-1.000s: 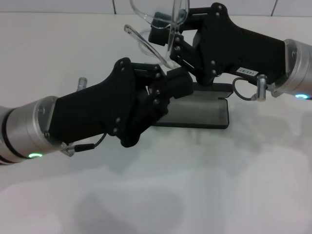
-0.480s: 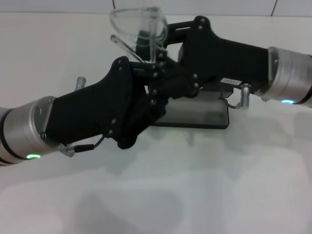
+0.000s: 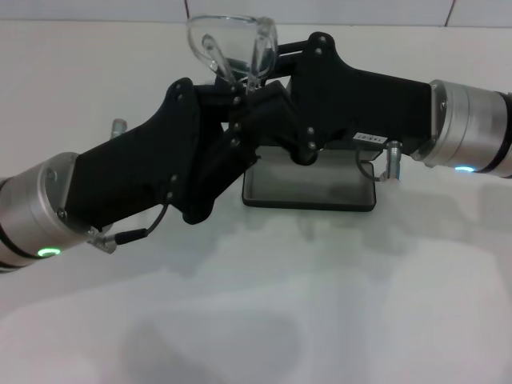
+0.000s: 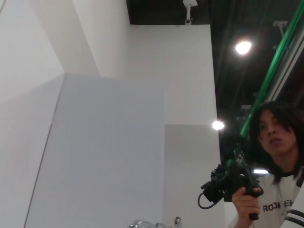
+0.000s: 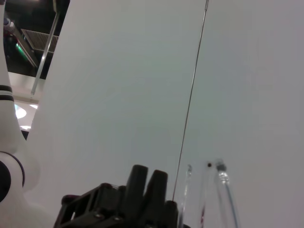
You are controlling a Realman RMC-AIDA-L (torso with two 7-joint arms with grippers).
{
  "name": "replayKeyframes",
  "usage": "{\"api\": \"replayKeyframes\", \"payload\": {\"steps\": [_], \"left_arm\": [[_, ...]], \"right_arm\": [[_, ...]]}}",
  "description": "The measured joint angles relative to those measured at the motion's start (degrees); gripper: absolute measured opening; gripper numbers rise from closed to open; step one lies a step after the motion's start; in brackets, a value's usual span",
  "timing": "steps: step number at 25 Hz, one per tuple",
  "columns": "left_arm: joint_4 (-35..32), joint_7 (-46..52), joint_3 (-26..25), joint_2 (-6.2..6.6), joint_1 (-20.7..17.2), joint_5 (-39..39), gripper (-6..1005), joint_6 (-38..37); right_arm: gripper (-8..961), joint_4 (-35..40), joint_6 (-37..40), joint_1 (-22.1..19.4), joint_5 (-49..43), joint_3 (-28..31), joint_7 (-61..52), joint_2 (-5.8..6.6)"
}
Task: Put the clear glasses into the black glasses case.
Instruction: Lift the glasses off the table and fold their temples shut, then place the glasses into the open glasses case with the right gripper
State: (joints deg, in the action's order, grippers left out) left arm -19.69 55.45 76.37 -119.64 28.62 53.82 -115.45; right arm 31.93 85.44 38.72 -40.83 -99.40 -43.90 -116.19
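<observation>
The clear glasses (image 3: 232, 42) are held up in the air above the far side of the table, lenses on top and temples pointing down. My right gripper (image 3: 262, 80) comes in from the right and is shut on them from below. My left gripper (image 3: 240, 102) reaches up from the left and meets the right one just under the glasses. The black glasses case (image 3: 320, 186) lies open on the table under both grippers, its grey lining showing. In the right wrist view the clear temples (image 5: 221, 190) stand beside the left gripper's black fingers (image 5: 145, 190).
White table (image 3: 264, 320) all around, with a white wall behind. The left wrist view looks up at white panels and a person (image 4: 275, 156) holding a camera rig.
The right gripper has carried the glasses leftward and turned them. The left gripper has shifted only slightly, uncovering more of the case.
</observation>
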Motion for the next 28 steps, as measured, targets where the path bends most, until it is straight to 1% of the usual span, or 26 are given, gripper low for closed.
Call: {"api": "replayKeyframes", "payload": {"steps": [9, 14, 20, 23, 26, 28], "left_arm": [[0.18, 0.01, 0.00, -0.06, 0.01, -0.10, 54, 0.98], [1.64, 0.09, 0.00, -0.07, 0.15, -1.12, 54, 1.94], [2.01, 0.08, 0.00, 0.13, -0.10, -1.48, 53, 1.80], [1.54, -0.07, 0.00, 0.42, -0.88, -1.33, 53, 0.95], [1.04, -0.05, 0.09, 1.34, -1.81, -1.16, 53, -0.56], [-0.66, 0.78, 0.42, 2.22, -3.09, -0.86, 53, -0.99]], "right_arm": [[117, 0.06, -0.23, 0.04, -0.14, -0.54, 0.10, 0.00], [117, 0.38, -0.90, 0.03, -0.01, -1.09, 0.48, 0.01], [117, 1.48, -1.85, -0.91, 0.01, -1.30, 0.66, -0.01], [118, 1.54, -1.87, -1.59, 0.05, -0.99, 0.67, 0.02], [118, 2.06, -2.04, -2.60, 0.08, -0.26, 0.59, 0.18], [118, 2.86, -2.24, -3.71, -0.06, 0.60, 0.33, 0.33]]}}
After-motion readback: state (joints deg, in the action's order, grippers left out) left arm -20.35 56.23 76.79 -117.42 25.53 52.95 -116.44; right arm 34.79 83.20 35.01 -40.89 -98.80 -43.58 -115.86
